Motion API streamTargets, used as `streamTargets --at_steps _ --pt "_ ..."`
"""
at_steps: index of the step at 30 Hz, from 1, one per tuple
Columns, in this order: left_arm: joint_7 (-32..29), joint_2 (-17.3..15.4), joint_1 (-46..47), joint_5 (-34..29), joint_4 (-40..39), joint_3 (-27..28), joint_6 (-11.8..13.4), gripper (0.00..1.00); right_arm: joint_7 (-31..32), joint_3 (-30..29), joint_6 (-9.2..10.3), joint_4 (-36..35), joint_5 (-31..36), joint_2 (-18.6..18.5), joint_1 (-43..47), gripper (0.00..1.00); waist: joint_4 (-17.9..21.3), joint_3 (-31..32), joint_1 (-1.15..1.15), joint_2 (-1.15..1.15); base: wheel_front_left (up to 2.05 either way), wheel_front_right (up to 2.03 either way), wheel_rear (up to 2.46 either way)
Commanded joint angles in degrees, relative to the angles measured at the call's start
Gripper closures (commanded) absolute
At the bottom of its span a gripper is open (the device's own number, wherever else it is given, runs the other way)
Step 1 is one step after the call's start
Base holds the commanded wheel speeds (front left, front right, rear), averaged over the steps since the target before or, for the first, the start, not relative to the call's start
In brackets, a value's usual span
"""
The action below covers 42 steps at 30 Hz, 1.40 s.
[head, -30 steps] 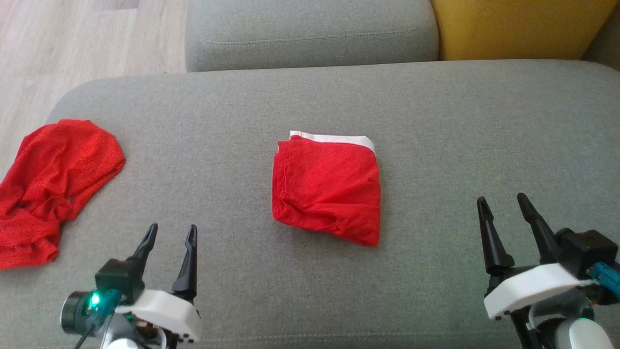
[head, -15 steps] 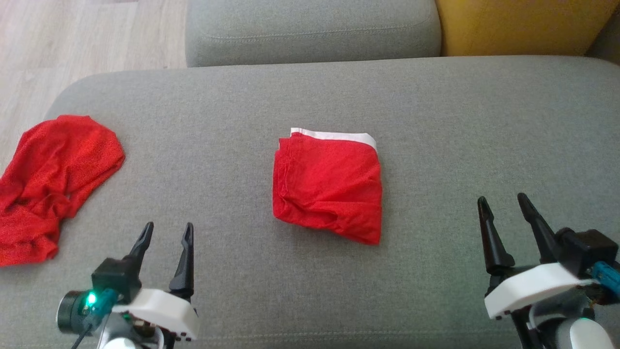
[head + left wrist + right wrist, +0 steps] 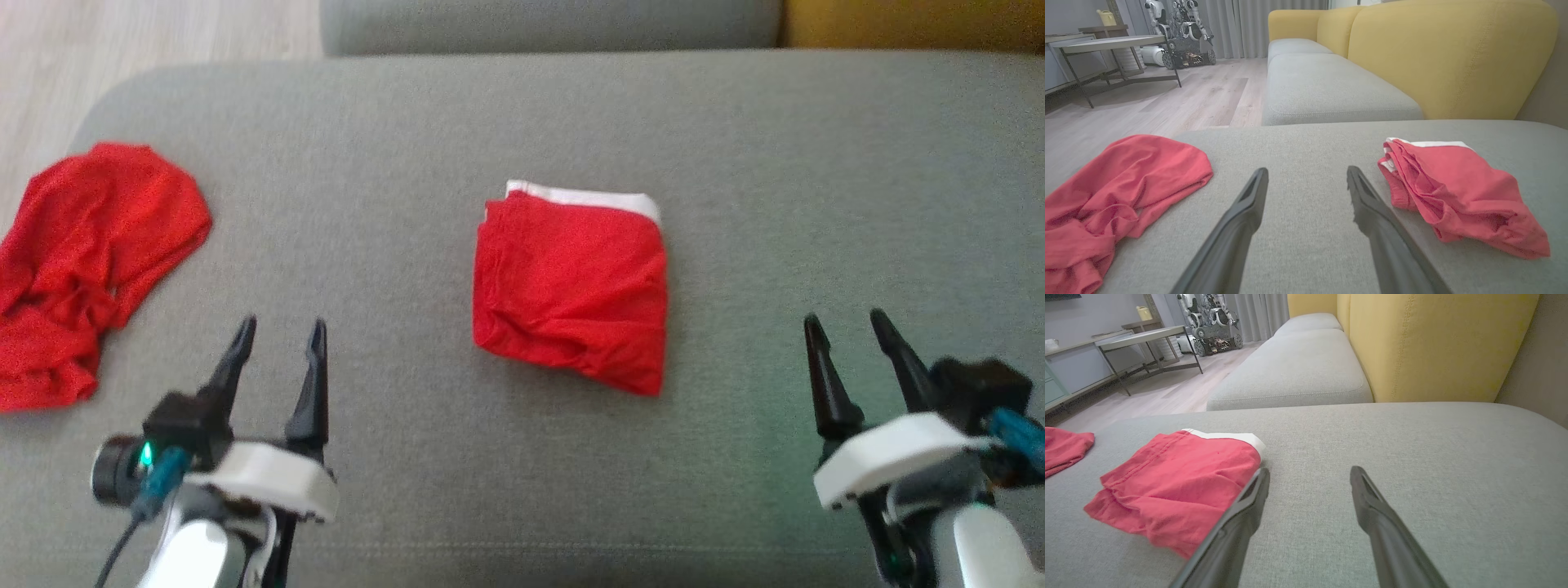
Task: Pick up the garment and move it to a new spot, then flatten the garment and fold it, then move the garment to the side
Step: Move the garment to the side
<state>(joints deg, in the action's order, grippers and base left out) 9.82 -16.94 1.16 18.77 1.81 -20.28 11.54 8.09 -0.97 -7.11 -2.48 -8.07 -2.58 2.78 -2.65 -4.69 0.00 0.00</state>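
A red garment (image 3: 571,286) with a white waistband lies folded into a rough square at the middle of the grey sofa cushion (image 3: 424,163). My left gripper (image 3: 281,327) hovers open at the near left, well short of it. In the left wrist view the folded garment (image 3: 1457,192) lies right of my open left gripper (image 3: 1307,171). My right gripper (image 3: 843,318) is open at the near right, nothing between its fingers. In the right wrist view the folded garment (image 3: 1175,486) lies left of my open right gripper (image 3: 1310,470).
A second red cloth (image 3: 90,253) lies crumpled at the cushion's left edge, also seen as the crumpled cloth (image 3: 1118,192) in the left wrist view. Another grey seat (image 3: 1327,90) and yellow backrests (image 3: 1445,57) lie beyond. Wooden floor (image 3: 122,33) is at the far left.
The whole head picture has shifted upward and blurred, so the camera has tilted. Both garments lie as before and both grippers stay open.
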Motion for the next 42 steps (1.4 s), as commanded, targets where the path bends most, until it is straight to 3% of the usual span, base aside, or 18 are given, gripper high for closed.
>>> streamTargets --at_steps 1,11,19,20,21,22,31,42 --pt "0.8 -1.1 4.5 -0.3 -2.2 2.0 -0.1 0.00 -0.2 1.5 -0.37 -1.0 -0.2 -0.3 -4.4 0.00 -1.8 -2.6 0.00 0.00 0.00 0.00 0.00" --pt "3.5 1.5 10.8 -0.3 0.3 0.8 -2.0 0.00 2.1 6.7 -0.37 10.1 -1.0 -0.3 -12.5 0.00 -6.2 -9.2 0.00 0.00 0.00 0.00 0.00" --pt "4.8 3.5 12.8 -0.2 2.9 0.6 -3.0 0.00 7.4 9.8 -0.37 17.0 -3.2 -0.3 -14.9 0.00 -7.5 -11.1 0.00 0.00 0.00 0.00 0.00" --pt "4.9 3.8 13.1 -0.3 3.3 0.7 -3.1 0.00 8.5 10.0 -0.37 17.5 -3.9 -0.3 -15.0 0.20 -7.3 -11.3 0.00 0.00 0.00 0.00 0.00" --pt "5.0 3.8 13.2 -0.4 3.4 0.8 -3.2 0.00 8.9 10.2 -0.37 17.6 -4.4 -0.3 -15.0 0.70 -7.1 -11.4 0.00 0.00 0.00 0.00 0.00" --pt "5.0 3.9 13.3 -0.4 3.5 0.8 -3.3 0.00 9.2 10.5 -0.37 17.5 -4.7 -0.3 -15.1 1.00 -6.9 -11.6 0.00 0.00 0.00 0.00 0.00" --pt "5.1 3.8 14.1 -1.2 3.8 1.5 -4.0 0.00 8.9 11.1 -0.37 16.2 -5.4 -0.3 -16.8 1.00 -3.9 -12.0 0.00 0.00 0.00 0.00 0.00" --pt "5.2 2.7 14.7 -2.0 1.3 2.7 -4.2 0.00 11.0 9.1 -0.37 12.3 -4.6 -5.1 -19.3 1.00 6.1 -14.5 0.00 0.00 0.00 0.00 0.00"
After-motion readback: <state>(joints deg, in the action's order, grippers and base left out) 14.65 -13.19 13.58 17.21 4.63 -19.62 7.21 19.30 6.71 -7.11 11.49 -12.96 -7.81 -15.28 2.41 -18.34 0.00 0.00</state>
